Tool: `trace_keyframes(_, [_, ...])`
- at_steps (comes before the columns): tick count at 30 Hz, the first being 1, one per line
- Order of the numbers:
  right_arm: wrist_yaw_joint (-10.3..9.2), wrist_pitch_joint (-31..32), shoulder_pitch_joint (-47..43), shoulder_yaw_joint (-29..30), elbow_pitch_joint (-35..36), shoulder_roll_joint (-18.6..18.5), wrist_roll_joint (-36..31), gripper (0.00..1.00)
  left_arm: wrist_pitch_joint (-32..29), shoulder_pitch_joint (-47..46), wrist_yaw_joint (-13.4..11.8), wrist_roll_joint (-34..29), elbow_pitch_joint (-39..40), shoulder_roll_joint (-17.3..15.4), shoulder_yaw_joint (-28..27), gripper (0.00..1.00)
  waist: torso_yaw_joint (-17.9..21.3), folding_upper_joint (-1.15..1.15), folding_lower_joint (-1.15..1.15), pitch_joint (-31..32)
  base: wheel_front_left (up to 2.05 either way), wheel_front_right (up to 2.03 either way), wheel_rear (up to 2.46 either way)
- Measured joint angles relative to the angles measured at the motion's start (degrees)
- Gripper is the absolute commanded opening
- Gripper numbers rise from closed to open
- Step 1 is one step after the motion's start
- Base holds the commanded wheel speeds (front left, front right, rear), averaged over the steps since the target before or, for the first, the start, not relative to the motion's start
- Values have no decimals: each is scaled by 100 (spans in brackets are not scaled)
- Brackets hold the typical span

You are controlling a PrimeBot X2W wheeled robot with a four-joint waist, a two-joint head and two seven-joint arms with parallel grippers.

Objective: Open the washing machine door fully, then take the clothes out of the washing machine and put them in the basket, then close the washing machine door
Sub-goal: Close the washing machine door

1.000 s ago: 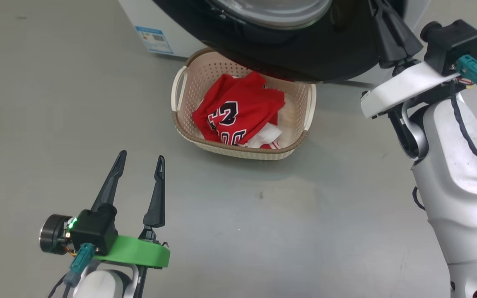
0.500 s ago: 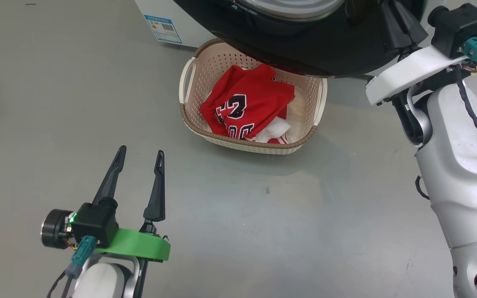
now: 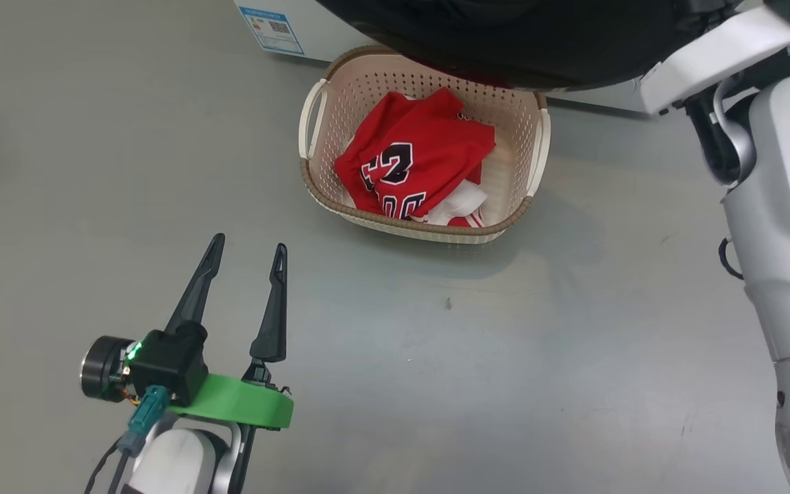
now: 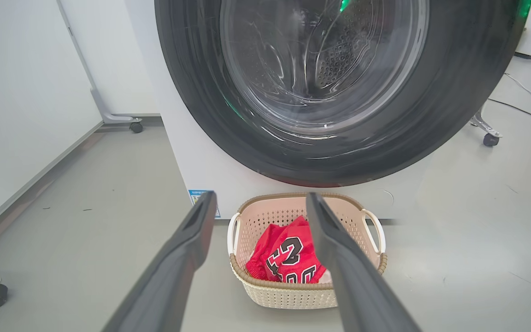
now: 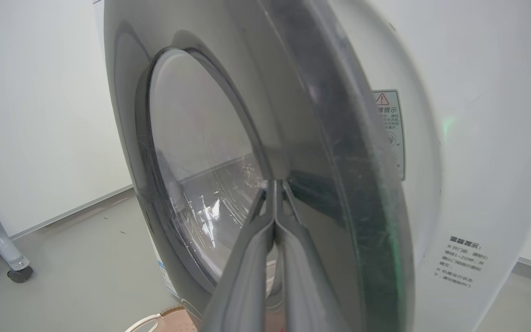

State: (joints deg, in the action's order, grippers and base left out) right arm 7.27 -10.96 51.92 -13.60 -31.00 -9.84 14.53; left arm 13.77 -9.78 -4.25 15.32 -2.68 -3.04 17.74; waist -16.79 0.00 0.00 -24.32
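Right gripper: my two fingers are pressed flat together, with nothing between them.
Left gripper: fingers spread wide and empty, held well above the floor.
Clothes: red, with the number showing, lying crumpled inside the basket.
Basket: on the floor just in front of the washing machine, partly under the overhang of the door.
Door: still partly open, standing out from the front of the washing machine. It has not latched yet.
Step, as I judge it: the clothes are out, so closing the door is what is left.
Which way the door lies: straight ahead of my right gripper, along the line of its fingers. The tips seem to touch the door's glossy face between the glass window and the dark outer rim.
Push line: the fingers point into the door's face and toward the washing machine, so a push along their own length should press the door home.
Nearer arm: the right, already at the door. My left gripper is well apart from it, above and to the left of the basket, pointing at the door from a distance.
Risk: thin closed tips on a slick curved face could skid sideways toward the window.
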Motion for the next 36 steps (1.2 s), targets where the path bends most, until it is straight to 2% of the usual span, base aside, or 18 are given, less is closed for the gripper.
trace_keyframes(23, [21, 63, 1347, 185, -855, -579, -109, 0, 52, -372, 134, 116, -51, 67, 270, 100, -331, 0, 0, -534, 0, 0, 0])
trace_keyframes(32, [-97, 0, 1567, 387, -1182, -626, -98, 0, 67, -476, 134, 124, -77, 82, 271, 100, -407, 0, 0, -572, 0, 0, 0])
trace_keyframes(36, [-241, -88, 1646, 452, -1283, -687, -111, 0, 67, -509, 134, 124, -69, 89, 269, 100, -428, 0, 0, -570, 0, 0, 0])
